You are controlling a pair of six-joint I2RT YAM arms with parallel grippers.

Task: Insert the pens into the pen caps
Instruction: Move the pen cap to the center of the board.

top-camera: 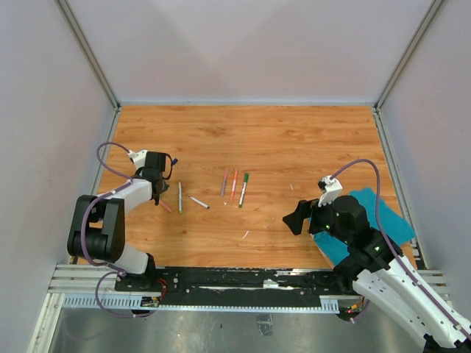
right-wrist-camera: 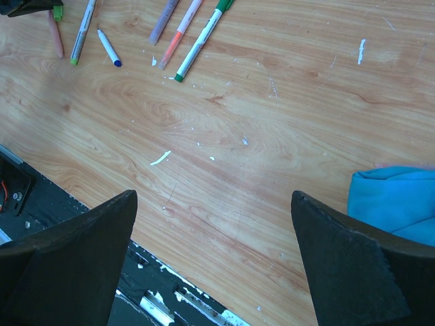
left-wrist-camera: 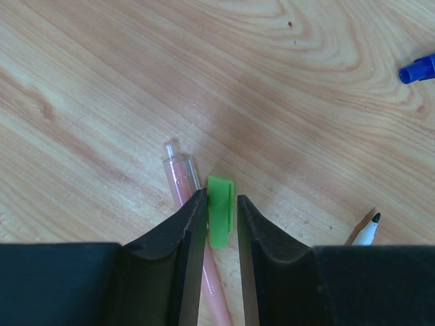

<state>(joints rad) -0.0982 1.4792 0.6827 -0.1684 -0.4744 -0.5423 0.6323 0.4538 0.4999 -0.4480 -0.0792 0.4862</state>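
**Left wrist view: fingers closing around the green cap, crowded by a pink pen**

Top external view: the left end effector was down at the surface on the left side, with the pink pen, a green-tipped pen and a blue-tipped pen lying just beside it. A purple pen, an orange pen and a green-ended pen lay side by side near the middle. The right end effector hung near the teal cloth, well apart from every pen.

Left wrist view: the left end effector was still closing on the green cap, its fingers on either side but not yet pressing both. Which end of the cap was open could not be told. The cap stuck out beyond the fingertips, so it could have pivoted or popped free once a pen pushed into it. The pink pen ran along and under one finger, apparently touching it, so any lift or sideways move could have dragged or rolled it. A blue cap lay well apart at the edge of the picture.

Right wrist view: the right end effector was wide open and held nothing. The three middle pens lay so close together that jaws this wide could have caught two at once or knocked a neighbour away. A mismatched pen, or one held at a slant, would likely have jammed at the cap's mouth.
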